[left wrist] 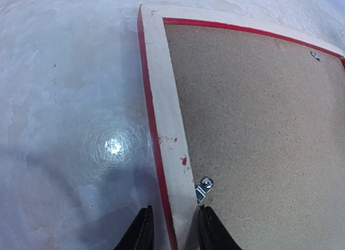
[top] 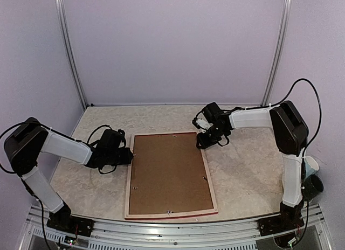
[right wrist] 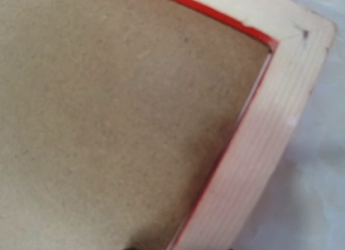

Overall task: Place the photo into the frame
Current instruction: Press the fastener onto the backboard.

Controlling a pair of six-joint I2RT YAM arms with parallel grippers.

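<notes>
Straddling the left rail of the frame (top: pixel 129 185), the left end effector (top: pixel 128 157) has its two dark fingers (left wrist: pixel 141 234) spread. One finger is outboard of the red outer edge and the other is on the inboard side, at the seam with the brown backing board (top: pixel 168 173). The left wrist view does not settle whether either finger is touching the wood. A small metal turn clip (left wrist: pixel 204 188) sits on the board just ahead of the inboard finger. The left arm reaches in low from the left edge of the desk (top: pixel 242 174).

Right end effector (top: pixel 203 140): above the frame's far right corner, arm angled in from the desk's right edge. The right wrist view is blurred and shows that mitred corner and the board, with the fingertips only just in view. They are partly spread, not pressed together.

Frame: lies flat, back side up, around the middle of the desk. Its near rail is close to the near edge and its far rail is well short of the far edge. Pale wood faces up, with red showing along the near rail and the rebate. The backing board fills the opening.
</notes>
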